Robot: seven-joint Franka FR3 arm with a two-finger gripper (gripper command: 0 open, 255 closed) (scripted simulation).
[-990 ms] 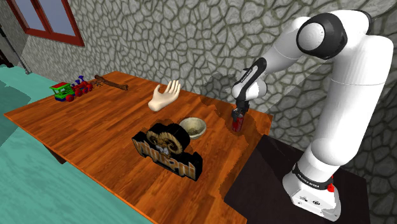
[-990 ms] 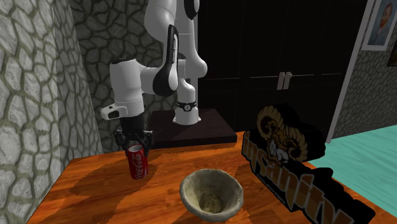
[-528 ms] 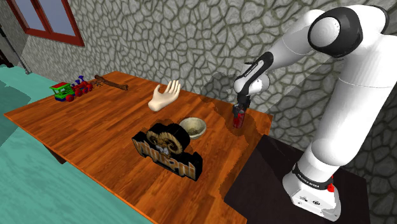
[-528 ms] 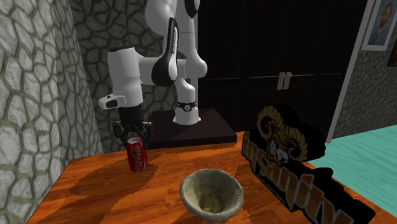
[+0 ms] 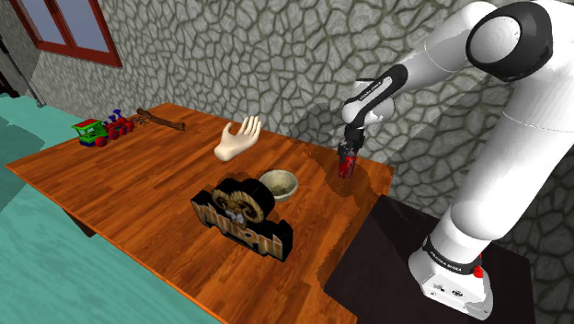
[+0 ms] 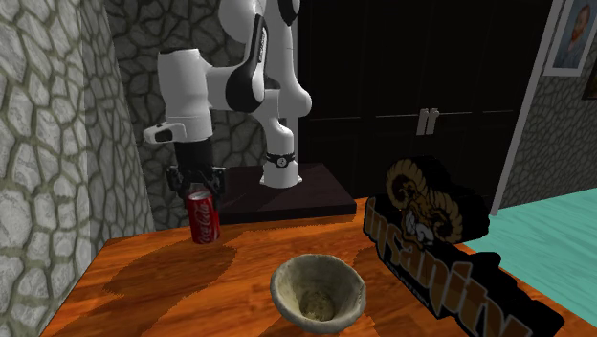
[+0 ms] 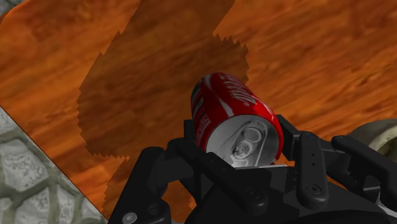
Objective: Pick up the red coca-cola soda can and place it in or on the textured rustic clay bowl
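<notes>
The red soda can hangs upright near the back corner of the wooden table, close to the stone wall. My gripper comes down from above and is shut on the can's upper part. In the wrist view the fingers clasp the can on both sides near its silver top, my gripper centred over it. The mottled clay bowl sits empty on the table, nearer the second exterior view's camera and to the can's right. In the shoulder view the can is right of the bowl.
A black sign with a ram's head stands in front of the bowl. A pale hand model, a toy train and a brown stick lie farther along the table. The stone wall runs close behind the can.
The gripper has risen with the can clasped in it, and the can has come up off the table a little, drifting toward the wall.
</notes>
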